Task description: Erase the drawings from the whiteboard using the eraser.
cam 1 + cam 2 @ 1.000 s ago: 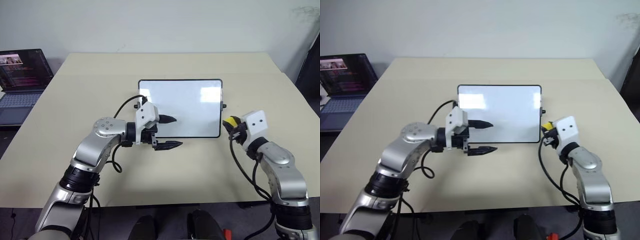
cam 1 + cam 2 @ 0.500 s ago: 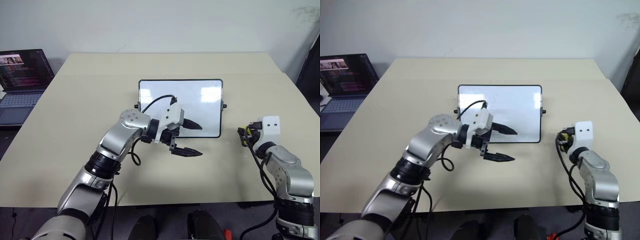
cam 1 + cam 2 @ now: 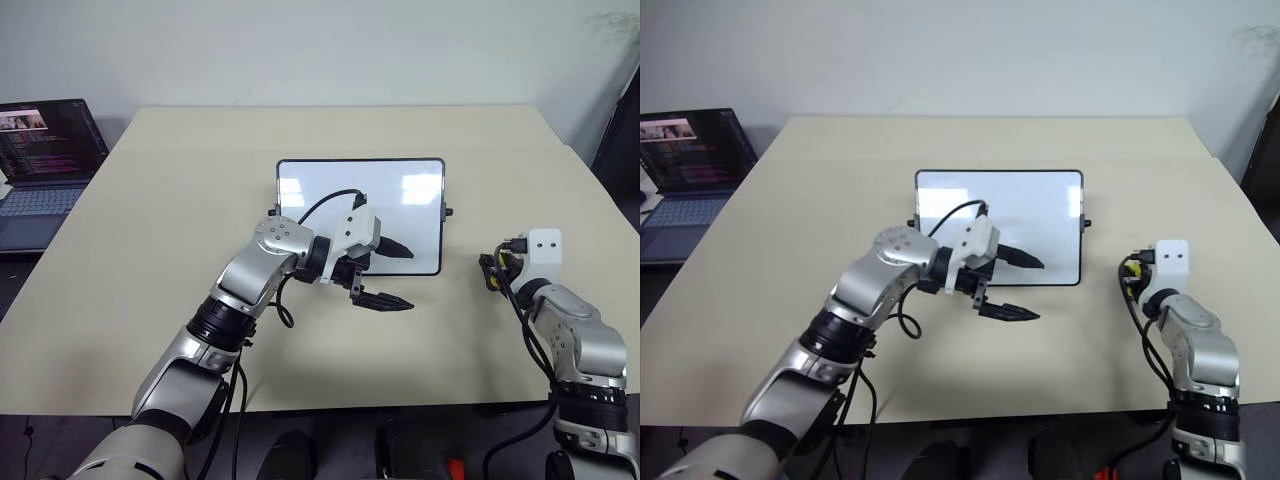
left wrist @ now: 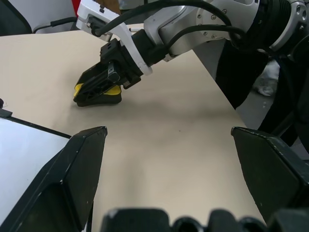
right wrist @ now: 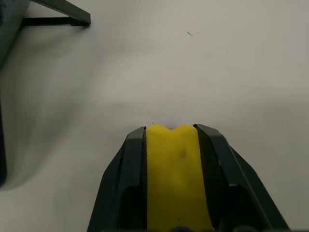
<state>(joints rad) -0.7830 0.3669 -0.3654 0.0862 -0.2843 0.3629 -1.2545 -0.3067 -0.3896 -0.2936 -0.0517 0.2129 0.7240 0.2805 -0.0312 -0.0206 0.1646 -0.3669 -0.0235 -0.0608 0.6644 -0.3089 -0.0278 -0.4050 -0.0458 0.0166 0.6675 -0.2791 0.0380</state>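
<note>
While the whiteboard (image 3: 361,215) lies mid-table showing no marks I can make out, my right gripper (image 4: 96,93) is clenched on the eraser (image 5: 176,179), low to the table beside the board's right edge, apparently to put it down. Left gripper (image 3: 392,274): jaws spread, empty, at the board's near edge.

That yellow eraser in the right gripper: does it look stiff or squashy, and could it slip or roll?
The eraser probably gives a little: its front edge shows a dent between the right gripper's fingers. It looks light, being small beside the whiteboard. Blocky, so unlikely to roll; clamped on both sides, slipping seems unlikely.
</note>
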